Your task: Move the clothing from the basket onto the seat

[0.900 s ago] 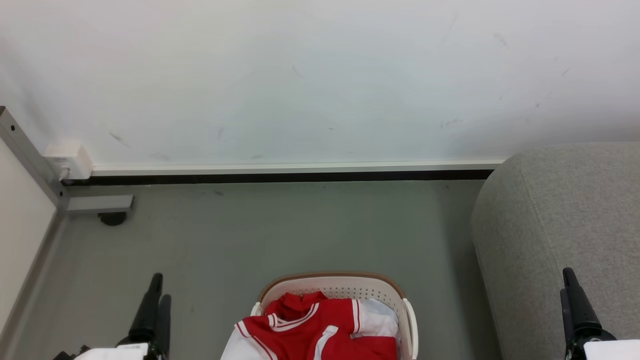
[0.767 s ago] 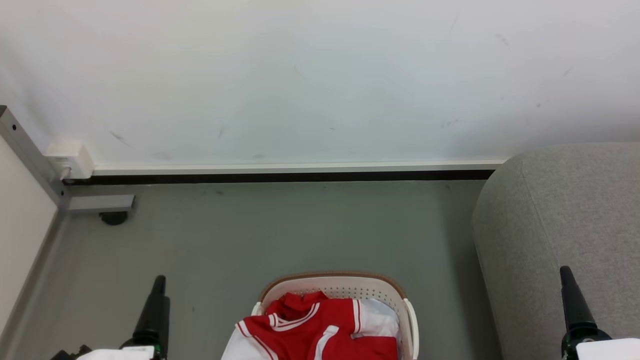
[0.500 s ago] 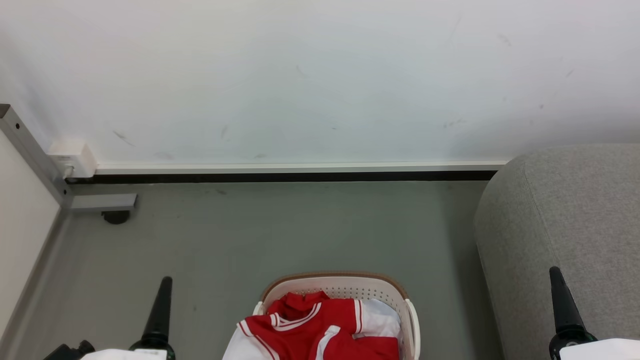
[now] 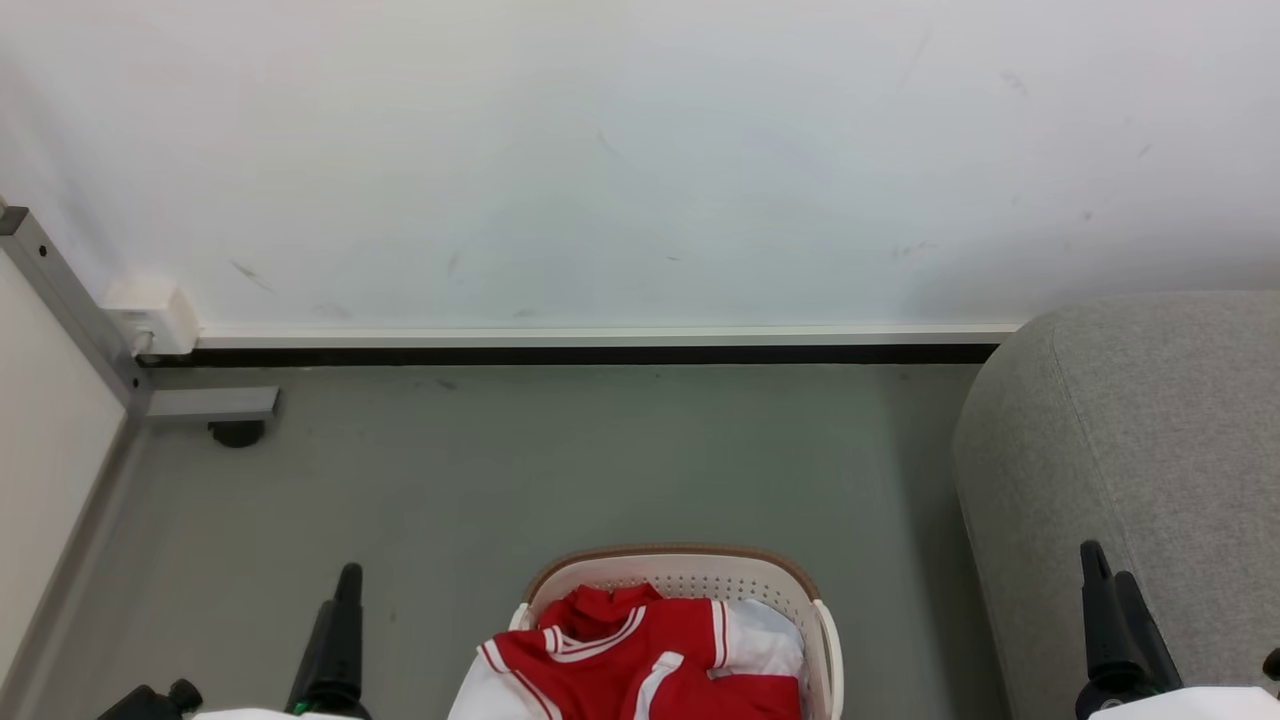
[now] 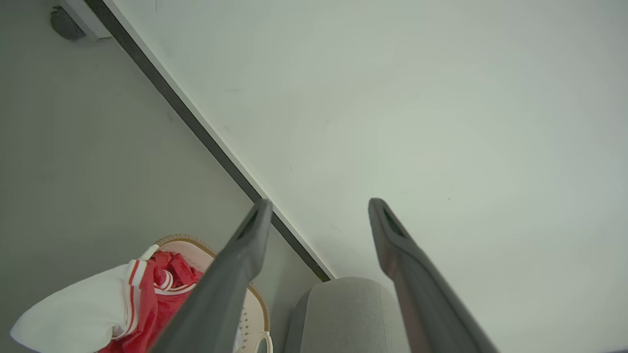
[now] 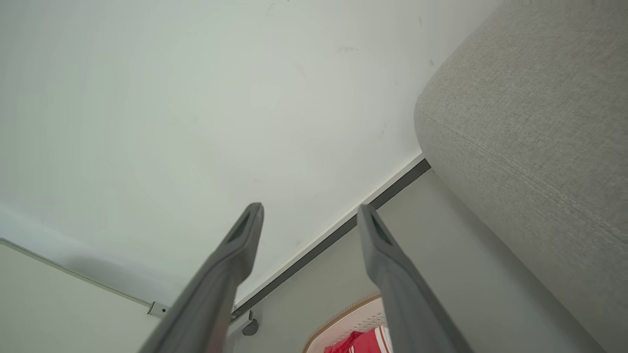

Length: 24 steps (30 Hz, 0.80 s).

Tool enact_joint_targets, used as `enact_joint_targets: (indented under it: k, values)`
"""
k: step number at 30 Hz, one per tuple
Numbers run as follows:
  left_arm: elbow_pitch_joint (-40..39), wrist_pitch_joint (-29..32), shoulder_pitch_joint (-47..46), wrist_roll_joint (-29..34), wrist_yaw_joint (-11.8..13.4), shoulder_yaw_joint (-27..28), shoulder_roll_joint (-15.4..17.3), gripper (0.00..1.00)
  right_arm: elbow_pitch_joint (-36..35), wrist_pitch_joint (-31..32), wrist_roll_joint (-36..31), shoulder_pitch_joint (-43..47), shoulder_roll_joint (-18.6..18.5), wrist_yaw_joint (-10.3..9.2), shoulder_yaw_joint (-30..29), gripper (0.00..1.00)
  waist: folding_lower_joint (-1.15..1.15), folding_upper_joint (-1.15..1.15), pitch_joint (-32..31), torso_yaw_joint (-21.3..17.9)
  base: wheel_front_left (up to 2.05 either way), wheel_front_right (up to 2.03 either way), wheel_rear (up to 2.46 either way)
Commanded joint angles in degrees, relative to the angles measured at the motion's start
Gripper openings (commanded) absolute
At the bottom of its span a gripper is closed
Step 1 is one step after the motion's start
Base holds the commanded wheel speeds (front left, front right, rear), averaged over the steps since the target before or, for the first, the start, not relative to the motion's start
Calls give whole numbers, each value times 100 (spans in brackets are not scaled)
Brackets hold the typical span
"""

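The cream basket (image 4: 700,572) with its brown rim sits on the floor at the bottom centre of the head view. Red and white clothing (image 4: 630,655) is heaped in it, and a white part hangs over its left side. The grey sofa (image 4: 1140,450) stands to the right. My left gripper (image 4: 345,590) rises left of the basket and my right gripper (image 4: 1110,585) rises in front of the sofa. In the wrist views the left gripper (image 5: 318,208) and the right gripper (image 6: 310,211) are both open with nothing between their fingers. The left wrist view shows the clothing (image 5: 147,299) low at left.
A white wall (image 4: 620,150) with a dark skirting strip (image 4: 580,354) closes off the far side of the grey floor (image 4: 560,460). A pale panel with a grey metal frame (image 4: 60,290) and a small caster foot (image 4: 236,432) stands at the left.
Both grippers have shifted inward towards the basket and rolled, the right one now showing both fingers. The camera has drifted slightly.
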Motion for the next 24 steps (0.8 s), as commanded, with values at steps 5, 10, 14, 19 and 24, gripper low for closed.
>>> enact_joint_targets:
  k: [5,10,14,19,24]
  values:
    - [-147,-155,22,487,-5,-55,48,100,-117,-141,-468,25,-64,-4,47,100,0,0,-2,10,0,0,0]
    - [-198,-247,57,833,-5,-98,50,100,-134,-236,-804,70,-67,-4,67,100,0,0,3,11,0,0,0]
    - [-223,-324,86,1102,-5,-133,51,100,-149,-305,-1083,107,-68,-5,87,100,0,0,11,4,0,0,0]
    - [-254,-419,117,1428,-5,-179,53,100,-165,-393,-1417,143,-71,-5,116,100,0,0,15,-1,0,0,0]
    - [-285,-497,147,1766,-5,-237,54,100,-173,-482,-1736,175,-73,-6,157,100,0,0,10,5,0,0,0]
